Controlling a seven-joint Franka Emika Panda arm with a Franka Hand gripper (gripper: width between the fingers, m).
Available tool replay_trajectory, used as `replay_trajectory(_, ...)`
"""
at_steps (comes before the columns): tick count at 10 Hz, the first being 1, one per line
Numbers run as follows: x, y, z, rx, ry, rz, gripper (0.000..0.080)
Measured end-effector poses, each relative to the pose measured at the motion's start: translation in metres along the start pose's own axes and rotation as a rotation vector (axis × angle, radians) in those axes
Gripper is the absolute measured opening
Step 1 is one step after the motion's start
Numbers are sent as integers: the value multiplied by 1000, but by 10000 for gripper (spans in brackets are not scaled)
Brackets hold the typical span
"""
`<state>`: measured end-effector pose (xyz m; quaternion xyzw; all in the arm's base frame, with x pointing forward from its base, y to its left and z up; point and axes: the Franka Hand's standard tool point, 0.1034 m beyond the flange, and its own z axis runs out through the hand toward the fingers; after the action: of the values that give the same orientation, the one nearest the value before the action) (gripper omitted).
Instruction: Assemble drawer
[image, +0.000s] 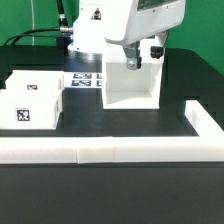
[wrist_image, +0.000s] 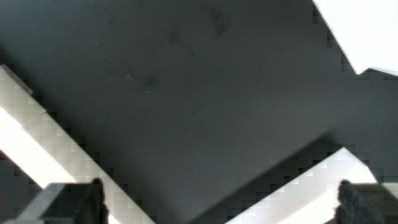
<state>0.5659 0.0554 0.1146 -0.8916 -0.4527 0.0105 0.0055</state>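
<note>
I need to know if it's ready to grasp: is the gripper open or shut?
Open. The wrist view shows the gripper with fingertips far apart, only black table and white parts between them, nothing held.

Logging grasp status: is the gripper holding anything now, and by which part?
Nothing is held. The gripper is open, its fingers wide apart with nothing clamped between them, near the top of the drawer housing.

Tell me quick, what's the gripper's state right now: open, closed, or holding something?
Gripper: open, holding nothing; the wrist view shows its fingers wide apart with only the dark table and white parts between them.
</note>
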Motion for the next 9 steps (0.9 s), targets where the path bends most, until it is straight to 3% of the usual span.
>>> replay_trajectory(6, -1, -1, -1, -3, 4, 21, 650)
replay_trajectory(9, -28, -39, -12, -20, 3, 226, 650)
